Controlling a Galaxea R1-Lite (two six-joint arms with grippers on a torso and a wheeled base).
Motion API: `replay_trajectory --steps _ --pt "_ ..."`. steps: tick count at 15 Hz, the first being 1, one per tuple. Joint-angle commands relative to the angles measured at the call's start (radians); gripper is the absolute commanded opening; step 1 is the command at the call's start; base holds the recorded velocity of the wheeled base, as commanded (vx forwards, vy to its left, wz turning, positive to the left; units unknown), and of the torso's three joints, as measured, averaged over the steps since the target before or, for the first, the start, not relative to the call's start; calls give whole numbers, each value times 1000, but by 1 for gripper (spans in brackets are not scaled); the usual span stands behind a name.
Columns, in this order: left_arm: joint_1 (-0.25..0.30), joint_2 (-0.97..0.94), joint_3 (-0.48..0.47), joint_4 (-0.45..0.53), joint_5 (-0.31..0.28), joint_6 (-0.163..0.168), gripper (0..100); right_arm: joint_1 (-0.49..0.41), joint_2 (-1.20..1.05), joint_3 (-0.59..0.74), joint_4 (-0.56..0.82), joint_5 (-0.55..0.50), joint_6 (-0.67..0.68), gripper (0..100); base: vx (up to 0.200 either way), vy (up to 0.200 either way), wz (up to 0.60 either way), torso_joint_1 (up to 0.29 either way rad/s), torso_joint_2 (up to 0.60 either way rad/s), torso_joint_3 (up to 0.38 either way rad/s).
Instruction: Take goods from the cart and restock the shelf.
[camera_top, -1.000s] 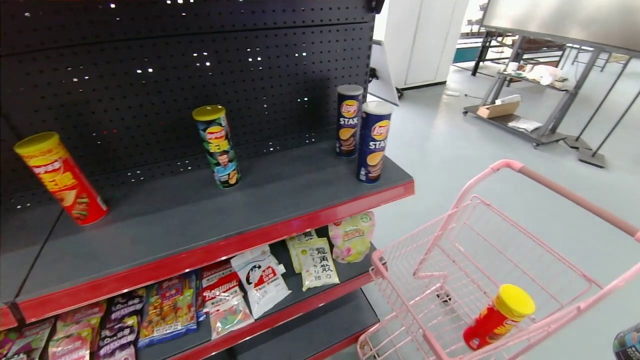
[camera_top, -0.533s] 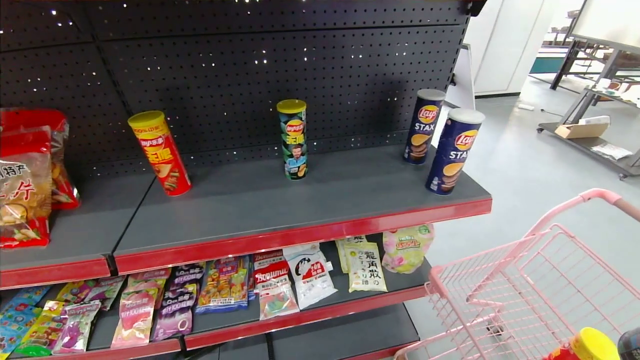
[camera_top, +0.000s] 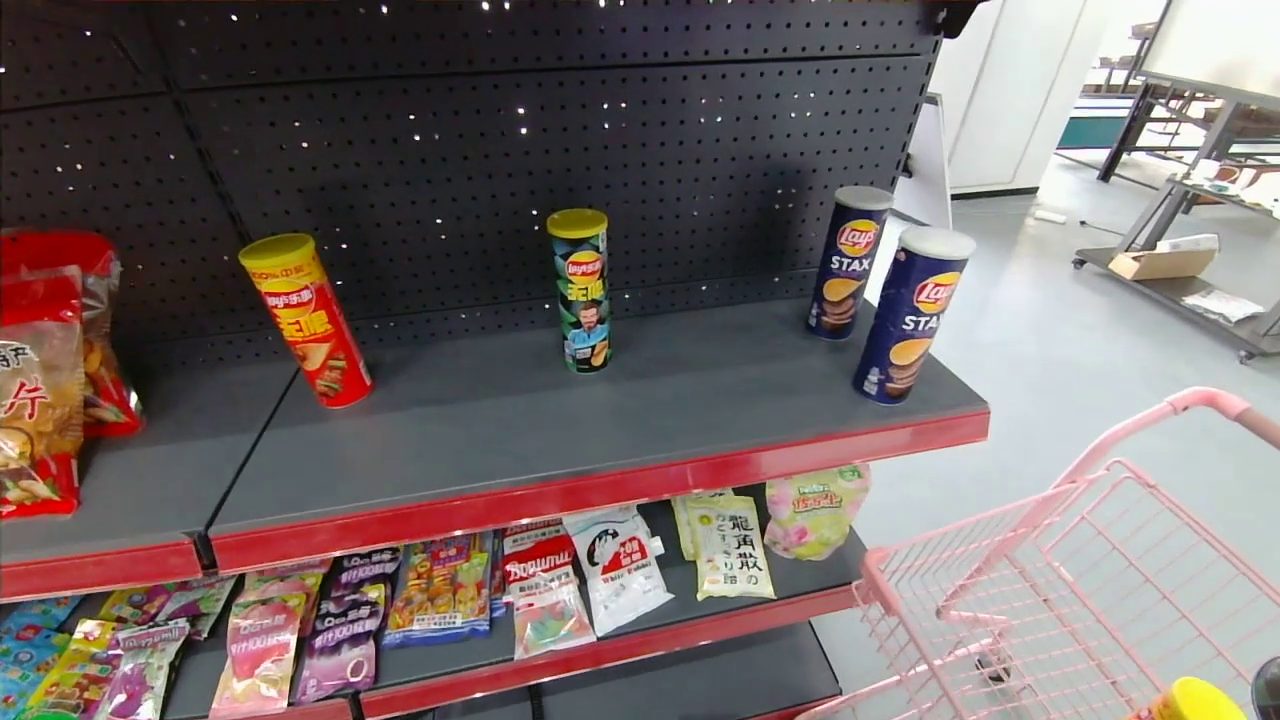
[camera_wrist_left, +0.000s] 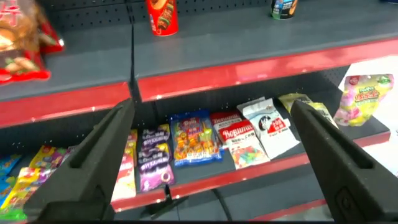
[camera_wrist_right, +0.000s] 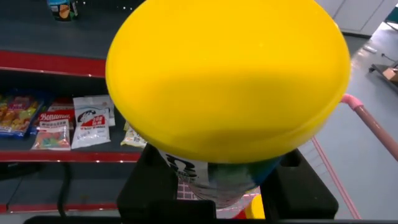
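On the grey upper shelf (camera_top: 520, 440) stand a red chips can (camera_top: 305, 320), a green can with a yellow lid (camera_top: 582, 290) and two blue cans (camera_top: 848, 262) (camera_top: 912, 313). The pink cart (camera_top: 1050, 570) is at the lower right, and the yellow lid of a can (camera_top: 1190, 700) inside it peeks in at the frame's bottom. My right gripper (camera_wrist_right: 217, 190) is shut on a green chips can whose yellow lid (camera_wrist_right: 227, 74) faces the camera. My left gripper (camera_wrist_left: 211, 162) is open and holds nothing, in front of the lower shelf's snack bags (camera_wrist_left: 249, 134).
Red snack bags (camera_top: 45, 370) lie at the upper shelf's left end. Several snack packets (camera_top: 540, 590) line the lower shelf. Free room lies between the cans on the upper shelf. A metal trolley (camera_top: 1180, 270) stands far back on the right, on open floor.
The head camera has swung left toward the shelf, so the cart has slid to the picture's lower right corner. The cans on the shelf have kept their places.
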Motion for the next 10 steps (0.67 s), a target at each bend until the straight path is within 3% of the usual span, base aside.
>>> replay_trajectory --steps 1,2,10 --pt "0 0 0 1 0 0 100 1 -36 11 1 1 -5 0 200 0 0 17 2 12" --pt "0 0 0 1 0 -2 100 1 -39 13 1 3 -12 0 200 0 0 12 2 7" --pt "-14 63 0 2 -5 0 100 -4 -105 45 -13 47 -43 0 0 0 0 0 0 0"
